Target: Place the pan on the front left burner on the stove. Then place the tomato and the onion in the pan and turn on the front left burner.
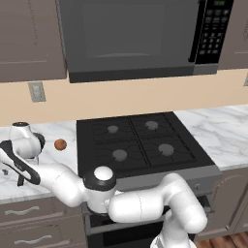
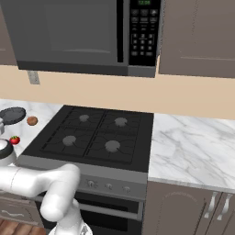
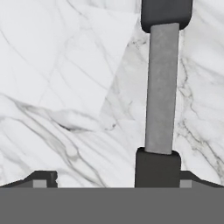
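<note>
— What do I have over there?
— I see the stove (image 2: 92, 137) bare, its front left burner (image 2: 69, 140) uncovered. On the marble counter (image 2: 193, 142) to its left, the pan (image 2: 12, 114) lies at the back, the onion (image 2: 32, 120) just beside it, and the tomato (image 2: 14, 140) nearer me.
— Overhead?
— The microwave (image 2: 82, 34).
</note>
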